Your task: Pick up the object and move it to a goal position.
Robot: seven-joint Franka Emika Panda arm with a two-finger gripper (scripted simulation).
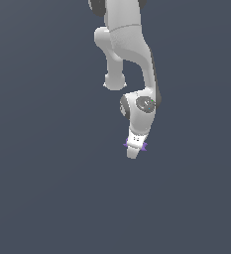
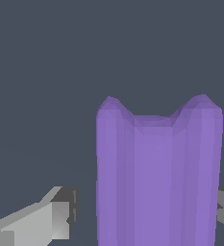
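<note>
The small flat purple block with notched ends [image 2: 156, 178] is seen sitting between the white claw [image 1: 133, 153] fingers — closer to one, gap left beside the other, so grip can't be told.

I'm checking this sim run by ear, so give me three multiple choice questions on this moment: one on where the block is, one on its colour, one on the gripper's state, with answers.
1. Where is the purple block?
A. between the gripper's fingers
B. far off to one side of the arm
C. on top of the arm's base

2. What colour is the block?
A. green
B. purple
C. red

3. How does the gripper stand?
A. shut with nothing in it
B. open, one finger clear of the block
C. out of view

Answers: 1 A, the wrist view shows grey fingers on both sides of it; 2 B, purple in both views; 3 B, a gap shows between one finger and the block.
</note>
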